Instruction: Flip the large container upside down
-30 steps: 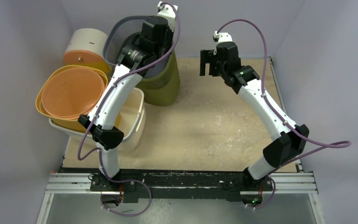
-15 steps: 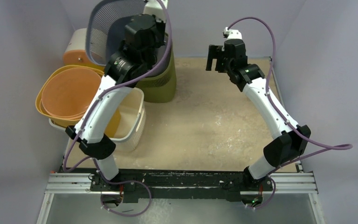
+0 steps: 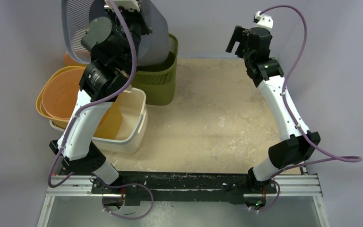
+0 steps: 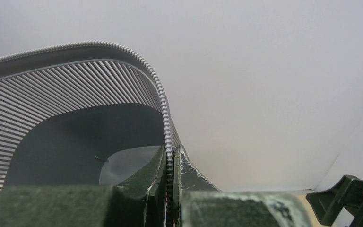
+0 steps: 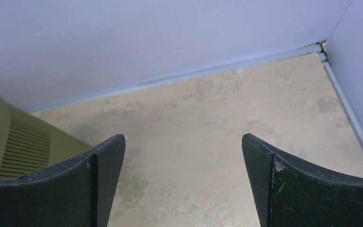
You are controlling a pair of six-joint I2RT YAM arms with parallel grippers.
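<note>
A grey slatted basket (image 3: 75, 21) hangs high in the air at the back left, tilted with its opening facing the camera. My left gripper (image 3: 134, 16) is shut on its rim; the left wrist view shows the ribbed rim (image 4: 163, 109) pinched between the two fingers of that gripper (image 4: 172, 165). Below it an olive green slatted bin (image 3: 163, 80) stands upright on the table; it also shows in the right wrist view (image 5: 9, 142). My right gripper (image 3: 235, 40) is open and empty, raised near the back wall, with only bare table between its fingers (image 5: 183, 142).
Nested orange and yellow tubs (image 3: 68, 94) sit at the left, over a white slatted basket (image 3: 134, 123). A cream and orange container (image 3: 68, 59) is mostly hidden behind them. Walls close in at the back and both sides.
My left arm has lifted the grey basket up out of the olive bin and swung it to the back left. My right arm has risen and moved right, still open.
</note>
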